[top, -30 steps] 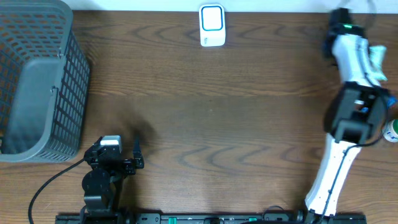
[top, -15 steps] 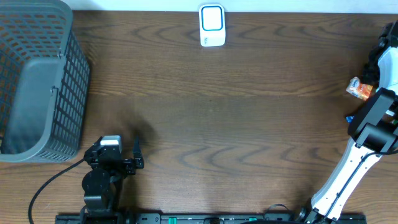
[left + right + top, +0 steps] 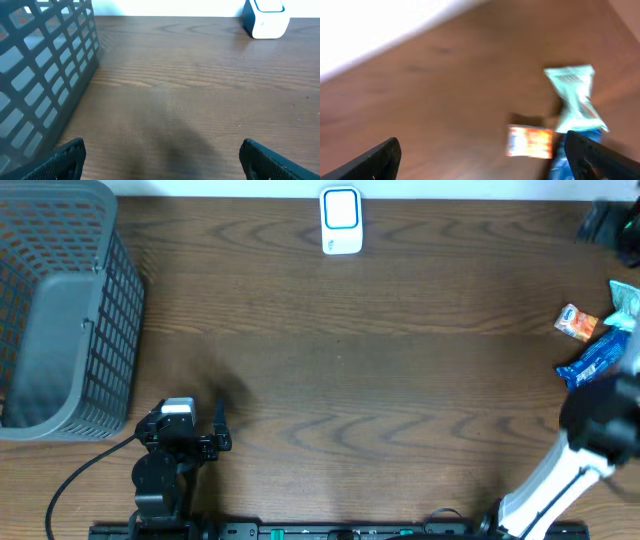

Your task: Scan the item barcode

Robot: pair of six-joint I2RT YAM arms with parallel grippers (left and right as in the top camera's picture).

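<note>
Wooden tabletop (image 3: 400,380) bears the orange packet (image 3: 530,141) ahead of the right tool (image 3: 487,159), spread wide.

Left arm (image 3: 160,470) at seven o'clock, right arm (image 3: 545,470) blurred at four o'clock; left gripper (image 3: 162,160), right gripper (image 3: 487,160) gaping, empty

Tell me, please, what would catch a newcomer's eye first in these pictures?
The large grey mesh basket filling the left end of the table stands out first. Next comes the small white scanner, with its blue-rimmed face, at the middle of the far edge. At the right edge lies a cluster of small packets: an orange packet, a blue packet and a mint-green packet.
</note>
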